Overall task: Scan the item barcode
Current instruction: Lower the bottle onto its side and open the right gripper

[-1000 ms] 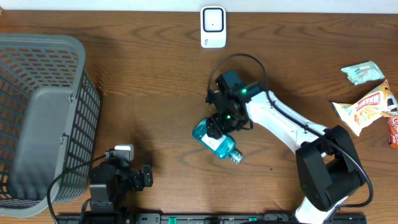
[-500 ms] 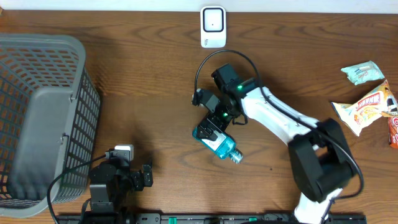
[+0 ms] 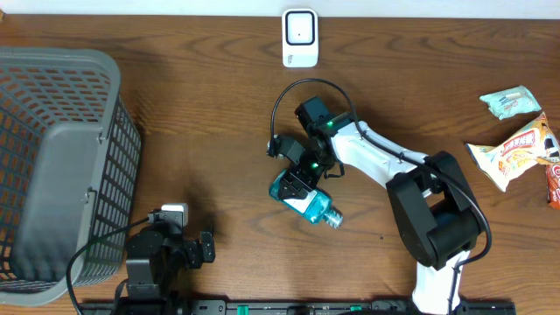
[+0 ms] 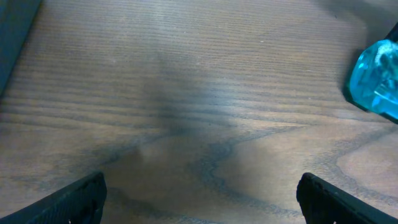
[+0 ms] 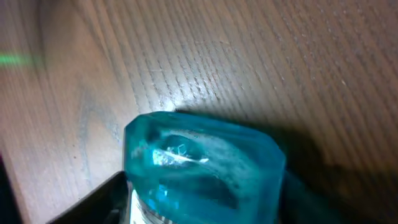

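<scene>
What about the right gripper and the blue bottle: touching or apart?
Cannot tell. Overhead, the right gripper overlaps one end of the bottle; the right wrist view shows neither contact nor a gap plainly.

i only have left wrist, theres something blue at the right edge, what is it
observer: A blue bottle, lying on its side near the middle of the table.
operator: is anything on it
observer: The right gripper is down over the bottle's base end. I cannot tell whether it is gripping.
operator: wheres the scanner from there
observer: A white device that looks like the scanner sits at the far edge, well apart from the bottle.
</scene>
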